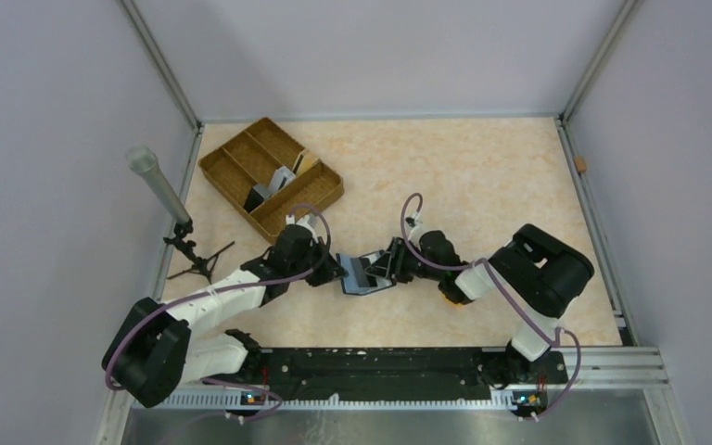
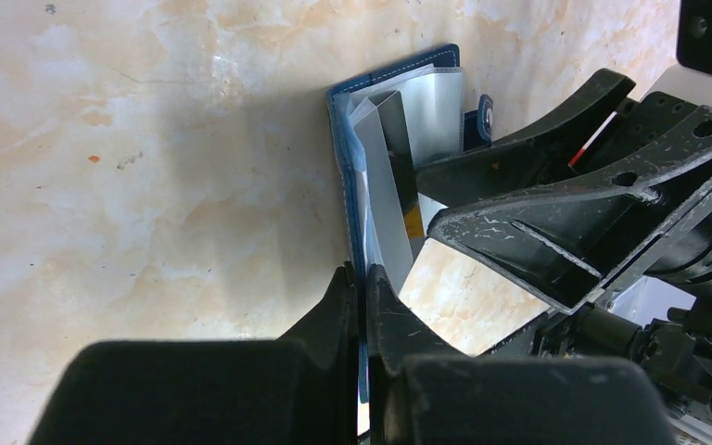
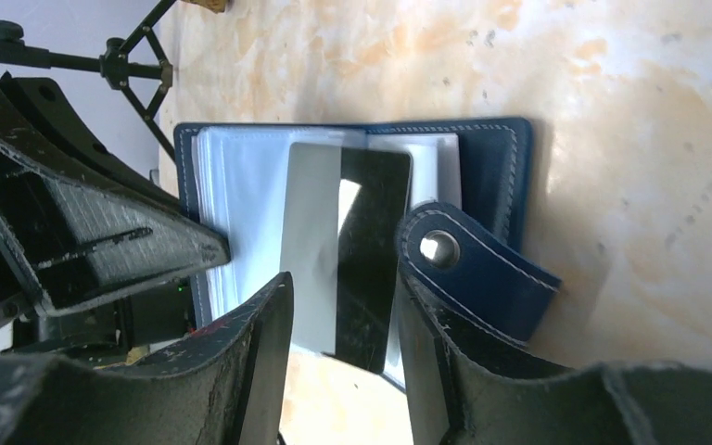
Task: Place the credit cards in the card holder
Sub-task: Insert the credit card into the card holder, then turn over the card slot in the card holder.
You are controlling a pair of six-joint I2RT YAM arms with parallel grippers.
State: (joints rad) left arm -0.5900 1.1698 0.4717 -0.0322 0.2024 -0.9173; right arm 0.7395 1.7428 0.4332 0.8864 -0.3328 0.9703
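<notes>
Closed in on left, far and right by plain lilac-grey walls (image 1: 380,56). Slim aluminium posts (image 1: 160,65) in both far corners. Beige marbled bench (image 1: 482,167), metal strips along its left and right sides. Black rail (image 1: 380,363) across near edge; brushed metal sheet (image 1: 380,426) nearer still. Soft, even light, faint shadows.

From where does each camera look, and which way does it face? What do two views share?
Top external: above and behind the robot, looking down at the table; left arm and right arm show.
Left wrist: on the left arm, facing along the left gripper, shut on the card holder.
Right wrist: on the right arm, looking past the open right gripper at a credit card.
Shared: both wrist views show the card holder and the opposite gripper.
</notes>
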